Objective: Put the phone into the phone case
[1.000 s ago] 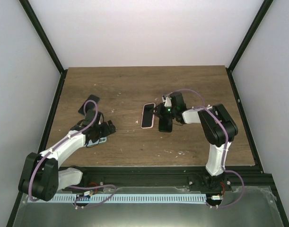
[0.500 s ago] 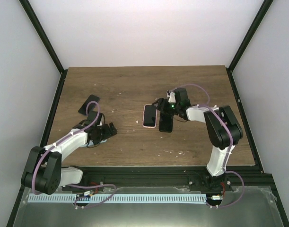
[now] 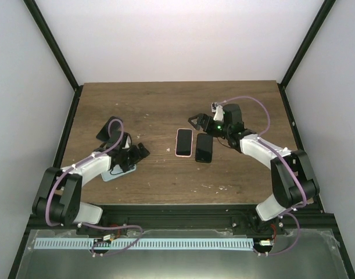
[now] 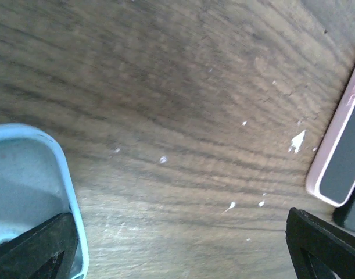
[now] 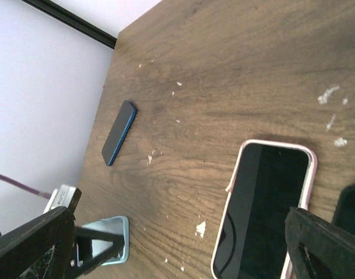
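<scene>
A phone with a dark screen lies face up in a pink phone case (image 3: 184,142) (image 5: 264,209) (image 4: 340,163) mid-table. Just to its right is a black slab (image 3: 204,147) (image 5: 350,209); phone or case, I cannot tell. My right gripper (image 3: 198,122) (image 5: 177,250) hangs open just behind these two, with nothing between its fingers. An empty light blue case (image 3: 120,172) (image 4: 26,192) (image 5: 107,241) lies at the left. My left gripper (image 3: 139,153) (image 4: 183,256) is open over the right edge of that case. A dark phone with a blue edge (image 3: 110,128) (image 5: 119,132) lies behind the left arm.
The wooden table (image 3: 165,104) carries small white flecks (image 4: 297,140). Black frame posts (image 3: 52,49) and white walls stand on both sides and behind. The left arm's purple cable (image 3: 114,139) loops above its wrist.
My right gripper has opened and pulled back from the black slab beside the pink-cased phone. The pink-cased phone now lies straighter. My left gripper has shifted a little right.
</scene>
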`<state>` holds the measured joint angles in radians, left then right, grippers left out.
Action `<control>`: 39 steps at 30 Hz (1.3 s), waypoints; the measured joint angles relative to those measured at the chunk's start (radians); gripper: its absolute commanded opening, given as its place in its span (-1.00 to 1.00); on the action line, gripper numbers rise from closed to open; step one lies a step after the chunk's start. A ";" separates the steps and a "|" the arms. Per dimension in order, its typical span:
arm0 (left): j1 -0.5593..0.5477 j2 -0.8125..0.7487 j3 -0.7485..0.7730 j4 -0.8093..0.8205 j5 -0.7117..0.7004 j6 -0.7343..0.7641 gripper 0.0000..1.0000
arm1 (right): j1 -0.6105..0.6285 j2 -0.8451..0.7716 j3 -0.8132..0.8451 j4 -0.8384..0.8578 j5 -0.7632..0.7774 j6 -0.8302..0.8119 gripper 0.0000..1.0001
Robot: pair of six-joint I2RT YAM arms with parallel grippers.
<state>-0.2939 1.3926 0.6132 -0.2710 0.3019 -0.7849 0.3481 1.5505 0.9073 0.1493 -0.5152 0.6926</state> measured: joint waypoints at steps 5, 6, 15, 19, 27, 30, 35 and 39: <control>-0.005 0.093 0.076 0.020 0.039 -0.039 0.97 | 0.000 -0.041 -0.045 -0.014 0.013 -0.002 1.00; -0.006 0.106 0.090 0.017 0.042 -0.043 0.97 | 0.000 -0.049 -0.049 -0.017 0.016 -0.002 1.00; -0.026 0.236 0.243 -0.039 0.069 -0.076 0.96 | 0.000 -0.110 -0.083 -0.023 0.028 -0.003 1.00; -0.047 0.267 0.270 0.019 0.083 -0.074 0.94 | 0.000 -0.116 -0.101 -0.022 0.032 -0.003 1.00; -0.052 0.213 0.306 0.022 -0.006 -0.016 1.00 | 0.000 -0.117 -0.107 -0.022 0.034 -0.004 1.00; 0.000 0.197 0.307 -0.006 -0.044 0.018 1.00 | 0.000 -0.117 -0.107 -0.022 0.034 -0.004 1.00; 0.098 0.235 0.335 -0.071 -0.139 0.106 1.00 | 0.000 -0.117 -0.110 -0.022 0.029 -0.004 1.00; 0.138 0.276 0.346 -0.082 -0.159 0.135 1.00 | 0.000 -0.124 -0.111 -0.022 0.029 -0.008 1.00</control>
<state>-0.1558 1.6688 0.9592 -0.3534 0.1425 -0.6502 0.3481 1.4265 0.7959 0.1272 -0.4862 0.6849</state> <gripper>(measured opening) 0.999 0.998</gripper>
